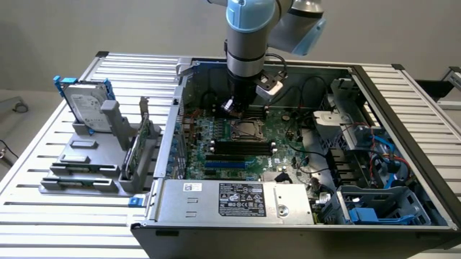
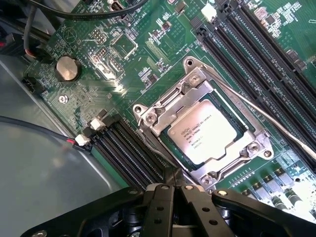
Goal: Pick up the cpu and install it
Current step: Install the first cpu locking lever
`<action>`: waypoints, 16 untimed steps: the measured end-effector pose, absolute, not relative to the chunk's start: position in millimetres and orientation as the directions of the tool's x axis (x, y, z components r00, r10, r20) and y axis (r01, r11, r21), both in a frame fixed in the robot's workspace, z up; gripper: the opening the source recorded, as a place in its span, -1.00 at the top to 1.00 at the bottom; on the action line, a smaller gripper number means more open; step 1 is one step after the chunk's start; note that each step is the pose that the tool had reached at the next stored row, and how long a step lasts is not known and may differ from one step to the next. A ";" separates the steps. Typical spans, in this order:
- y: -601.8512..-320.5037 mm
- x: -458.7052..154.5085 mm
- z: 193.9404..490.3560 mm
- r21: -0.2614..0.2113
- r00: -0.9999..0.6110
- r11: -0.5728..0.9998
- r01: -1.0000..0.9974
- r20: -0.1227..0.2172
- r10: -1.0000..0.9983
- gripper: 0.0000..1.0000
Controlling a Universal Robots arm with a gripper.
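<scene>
Robot arm works inside an open PC: a grey robot arm with pale blue joint caps (image 1: 245,48) reaches down into a black tower computer case (image 1: 288,243) lying open on a slatted aluminium table (image 1: 43,216). Its black two-fingered gripper (image 1: 232,106) hangs just above the green motherboard (image 1: 284,143), close beside the silvery metal socket frame (image 1: 245,129).

The exterior view takes in the surroundings that the wrist camera misses. A silver hard drive with blue side rails (image 1: 86,108) stands upright in a grey holder at the exterior view's left, well apart from the case. A grey, labelled power supply (image 1: 241,198) runs along the case's near edge.

The wrist view supplies the detail. The small, flat square cpu with a silvery metal top (image 2: 205,136) lies flat inside the socket frame, bordered on all sides by bright metal. Long black memory slots (image 2: 256,54) run on either side of it, and a round silver coin cell (image 2: 66,67) sits farther off on the board.

The black fingers (image 2: 158,207) are pressed together and hold nothing. Their tips hover near one corner of the frame, apparently clear of it, though the angle makes contact hard to judge.
</scene>
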State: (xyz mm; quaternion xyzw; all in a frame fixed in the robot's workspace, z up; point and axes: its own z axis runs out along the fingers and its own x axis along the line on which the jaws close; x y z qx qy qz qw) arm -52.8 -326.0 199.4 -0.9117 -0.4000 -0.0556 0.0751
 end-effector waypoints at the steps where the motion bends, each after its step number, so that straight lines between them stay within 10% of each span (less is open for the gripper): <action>1: -325.9 -52.8 199.5 -0.093 0.674 -0.669 0.738 0.161 0.721 0.79; 16: -323.9 -52.8 199.6 -0.093 0.677 -0.671 0.735 0.161 0.719 0.79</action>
